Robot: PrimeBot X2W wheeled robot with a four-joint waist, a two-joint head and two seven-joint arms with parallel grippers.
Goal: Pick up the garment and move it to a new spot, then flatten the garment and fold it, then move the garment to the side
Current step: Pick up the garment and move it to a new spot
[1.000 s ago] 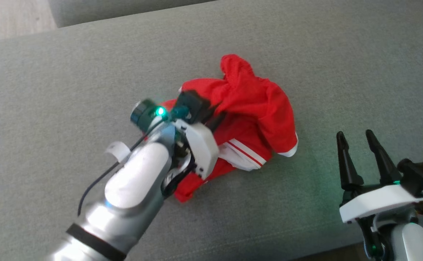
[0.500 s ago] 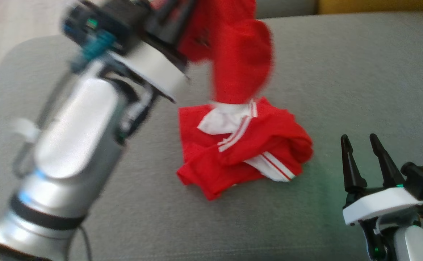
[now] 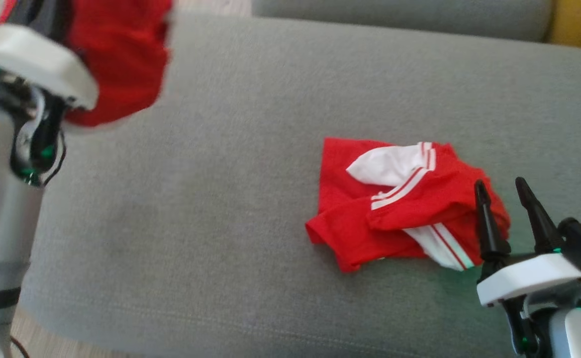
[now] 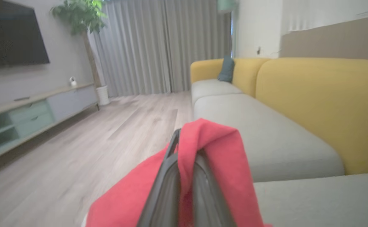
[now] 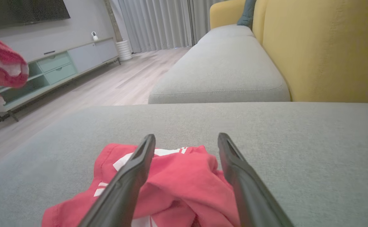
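Since a moment ago my left arm has come up out of the red heap and carried one piece away with it, leaving the other behind on the seat; the head camera has swung too, so the rest of the shift is not the cloth's doing. Nearest me, my right pincer [image 3: 499, 184] stands released, fingers spread wide, holding nothing, its tips just over the near edge of the striped red piece [image 3: 370, 223] that lies crumpled on the grey cushion [image 3: 196, 199]. Further off and to my left, my left pincer [image 4: 186, 157] is clenched on the red garment [image 3: 121, 54], which hangs bunched in the air above the cushion's far left end, touching nothing below. In the left wrist view the cloth is draped over one finger and pinched only by a fold near the tips, so I judge the hold to be thin: a quick swing could pull it free, and with the wooden floor [image 4: 92, 132] just past that end of the cushion, it might land there. My spread right fingers could also snag the striped piece if that arm drops. Beyond rises the yellow backrest [image 5: 329, 47].
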